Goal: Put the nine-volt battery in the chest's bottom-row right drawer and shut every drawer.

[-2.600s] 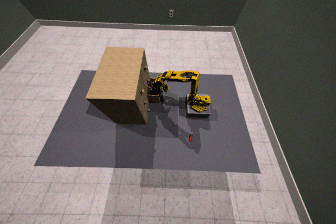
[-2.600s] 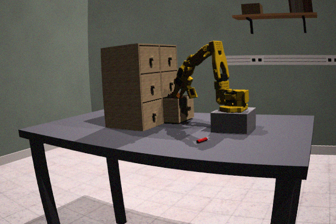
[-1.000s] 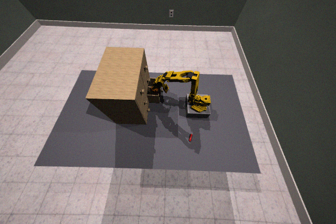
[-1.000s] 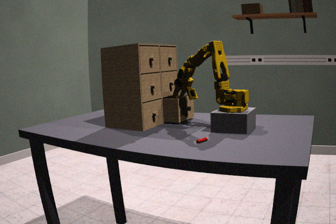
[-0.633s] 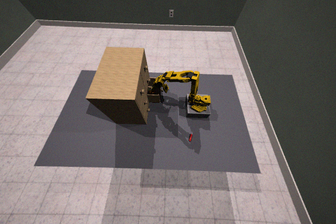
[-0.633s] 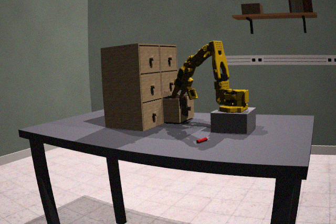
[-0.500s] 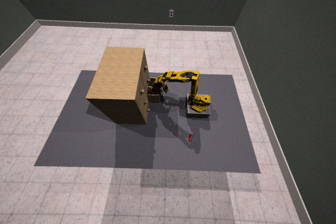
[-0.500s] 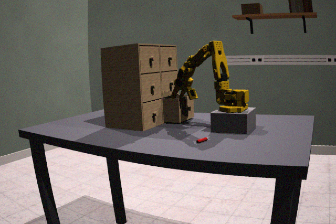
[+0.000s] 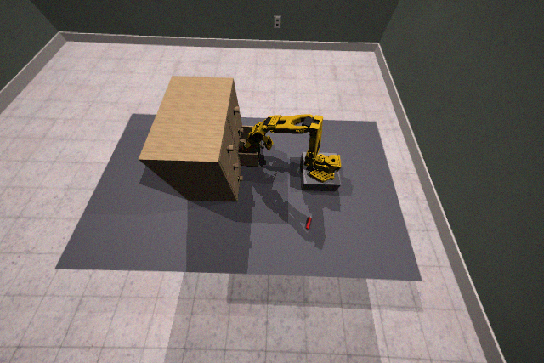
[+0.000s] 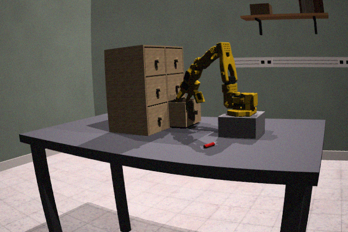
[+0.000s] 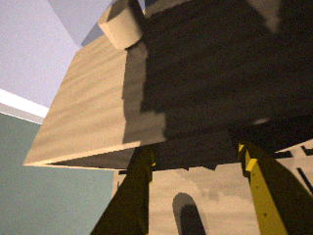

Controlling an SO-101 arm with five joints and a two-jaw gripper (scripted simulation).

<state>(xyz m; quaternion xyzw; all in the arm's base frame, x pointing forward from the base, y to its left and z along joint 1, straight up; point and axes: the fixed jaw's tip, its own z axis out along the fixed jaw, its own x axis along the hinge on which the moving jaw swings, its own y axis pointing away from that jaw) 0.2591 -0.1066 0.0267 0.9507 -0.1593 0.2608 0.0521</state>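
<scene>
Wrist view: the fingertips of the claw [image 9: 248, 143] [image 10: 181, 98] [image 11: 198, 159] are parted, with nothing clamped between them. They are held over the pulled-out bottom-right drawer [image 9: 248, 159] [image 10: 178, 114] [image 11: 98, 108]. In the top view, the nine-volt battery [image 9: 247, 150] can't be seen in that drawer, as the claw and arm cover it.

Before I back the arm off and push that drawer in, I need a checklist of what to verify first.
1. Gripper open with no battery between its fingers: ok.
2. Nine-volt battery lying in the drawer: ok.
3. Fingers clear of the bottom right drawer: not ok, one tip reaches in at the rim.
4. Other five drawers shut: ok.
5. Red cylinder on the table: ok.
</scene>
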